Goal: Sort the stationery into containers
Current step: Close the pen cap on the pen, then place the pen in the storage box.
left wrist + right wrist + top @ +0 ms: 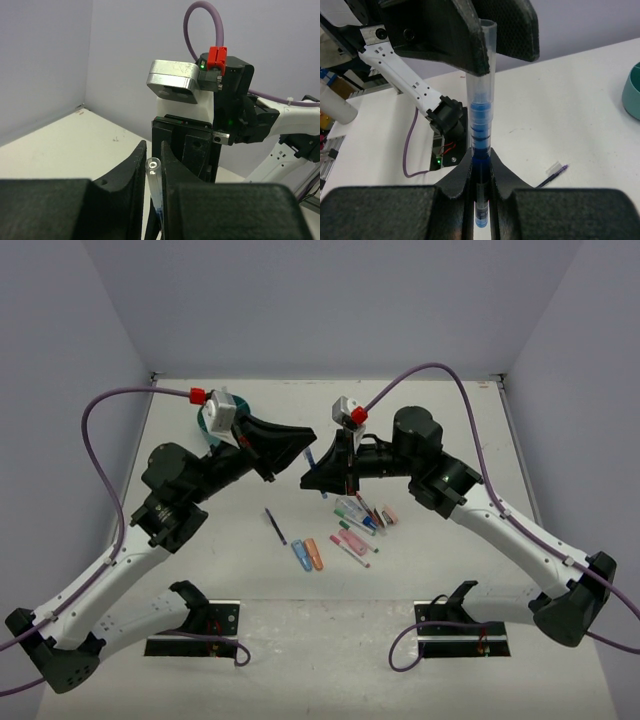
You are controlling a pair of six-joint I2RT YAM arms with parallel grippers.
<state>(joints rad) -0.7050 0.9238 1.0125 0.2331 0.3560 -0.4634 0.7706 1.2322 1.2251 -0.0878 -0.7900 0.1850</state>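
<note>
Two arms meet above the desk (330, 625), the left gripper (152, 157) and the right gripper (480, 172) each clamped on an opposite end of one blue pen (479, 115). The pen hangs in the air, well apart from the teal tub (207, 423) at the far left. The other stationery (360, 525) lies scattered on the desk below. With two grips on one thin barrel, arms that draw apart unevenly could bend the pen or pull it apart. An early release by either gripper could let it tip and drop short of the tub.
</note>
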